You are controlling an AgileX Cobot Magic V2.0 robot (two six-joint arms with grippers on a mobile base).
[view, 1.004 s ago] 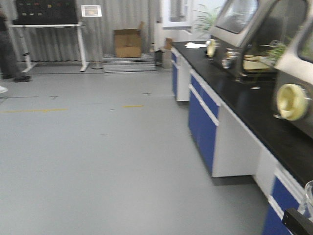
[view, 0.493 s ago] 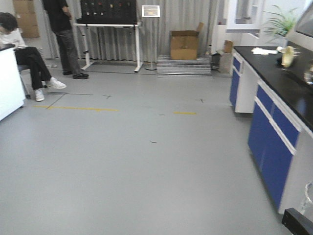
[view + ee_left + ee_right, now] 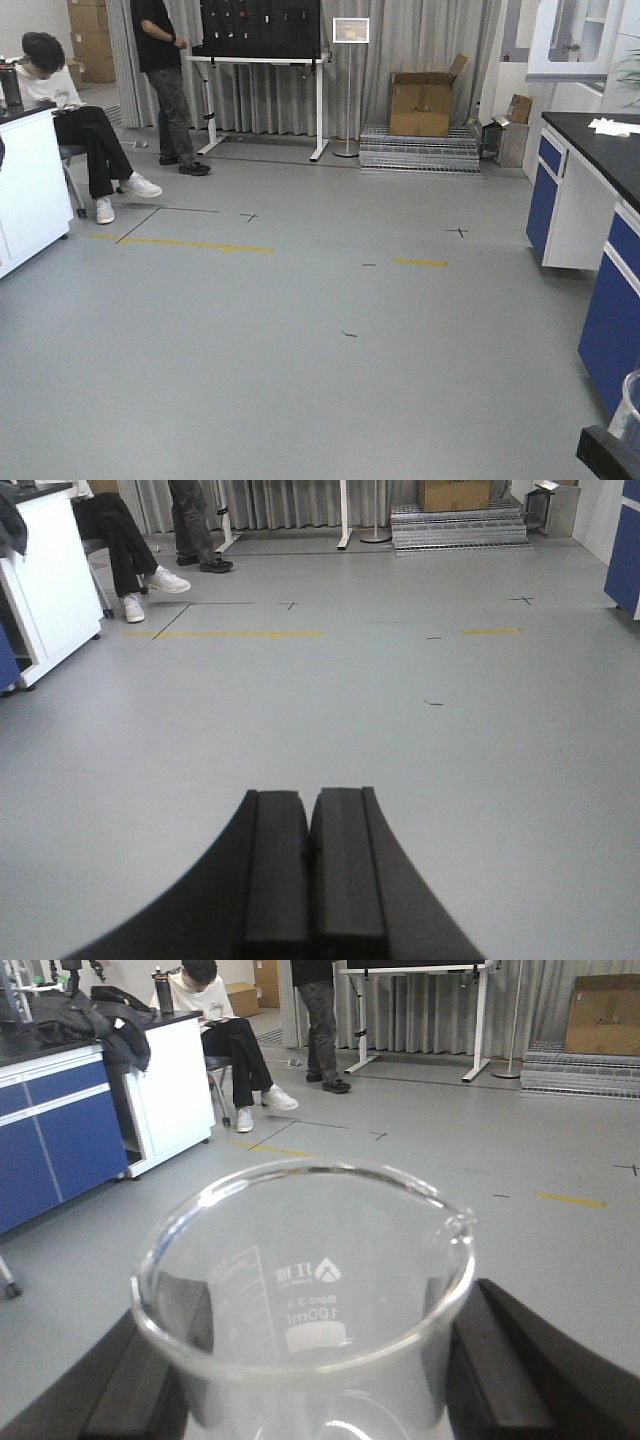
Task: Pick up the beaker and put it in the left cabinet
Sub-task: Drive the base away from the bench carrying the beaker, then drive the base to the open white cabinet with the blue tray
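Observation:
The beaker [image 3: 300, 1300] is clear glass with a flared rim, a pour lip and a printed 100 ml scale. It fills the right wrist view, upright between the two black fingers [image 3: 500, 1370] of my right gripper [image 3: 315, 1370], which is shut on its sides. In the front view its glass edge [image 3: 631, 405] shows at the bottom right corner, above a black piece of the right gripper [image 3: 608, 456]. My left gripper [image 3: 310, 810] is shut with nothing between its pads, hanging over bare grey floor. The left cabinet is in view.
A blue and white lab counter [image 3: 600, 190] runs along the right. At the left stands a white desk [image 3: 25, 190] with a seated person [image 3: 60, 110] beside it; another person [image 3: 165, 80] stands at a table behind. A cardboard box [image 3: 425, 100] sits on metal steps [image 3: 420, 150].
The front view has swung left: the counter with glove boxes slid off to the right, and the two people and the white desk came into view. The beaker stays in the right gripper.

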